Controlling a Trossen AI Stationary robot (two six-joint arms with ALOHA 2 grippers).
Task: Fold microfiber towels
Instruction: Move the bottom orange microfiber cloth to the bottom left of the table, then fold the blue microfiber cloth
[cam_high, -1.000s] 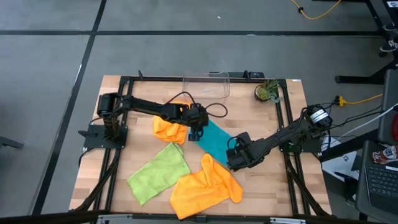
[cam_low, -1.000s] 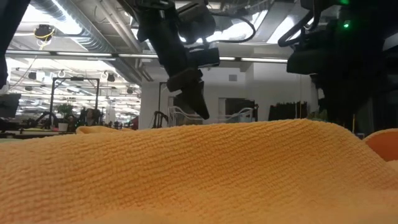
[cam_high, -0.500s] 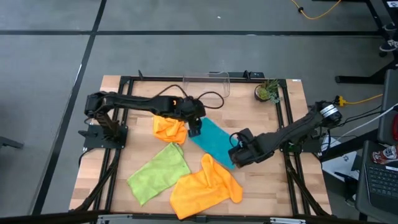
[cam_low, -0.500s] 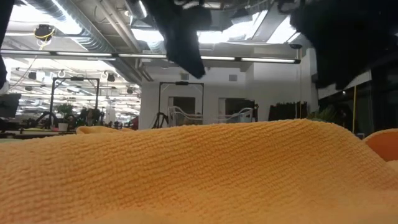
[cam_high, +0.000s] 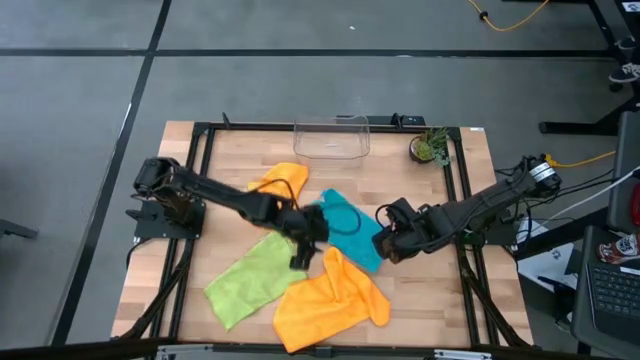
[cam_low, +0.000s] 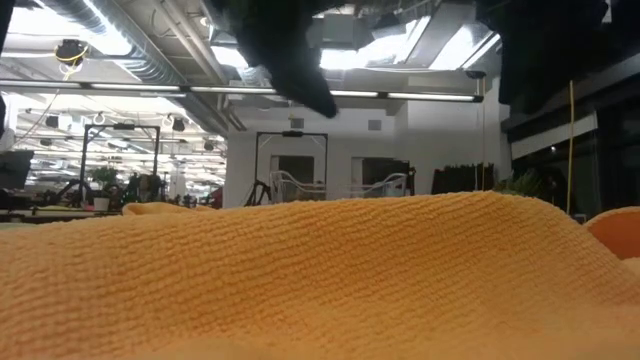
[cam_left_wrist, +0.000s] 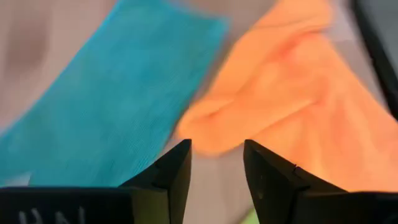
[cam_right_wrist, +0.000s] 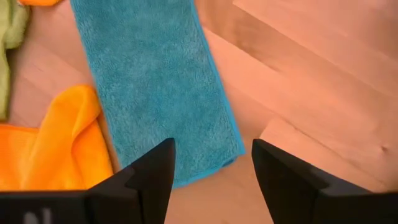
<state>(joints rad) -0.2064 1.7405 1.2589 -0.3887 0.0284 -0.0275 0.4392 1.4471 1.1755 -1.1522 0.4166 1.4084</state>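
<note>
Wooden slatted bench (cam_high: 400, 300) with a black frame, standing on grey floor; the low view shows a bright open hall behind with ceiling ducts and strip lights.

At the far edge of the bench: a clear plastic bin (cam_high: 332, 138) and a small potted plant (cam_high: 430, 148), both well apart from the cloths.

4 microfiber towels on the bench. Teal towel (cam_high: 350, 228) lies flat in the middle as a long strip. 1 orange towel (cam_high: 278, 182) is bunched just beyond it on the left arm's side. Lime green towel (cam_high: 256, 278) and the second orange towel (cam_high: 332, 296) lie rumpled at the near edge, the orange one filling the low view.

Left tool (cam_high: 300, 255) hangs between the green and near orange towels, fingers apart, holding nothing. Right tool (cam_high: 385, 243) sits at the teal towel's edge, fingers apart, empty.
</note>
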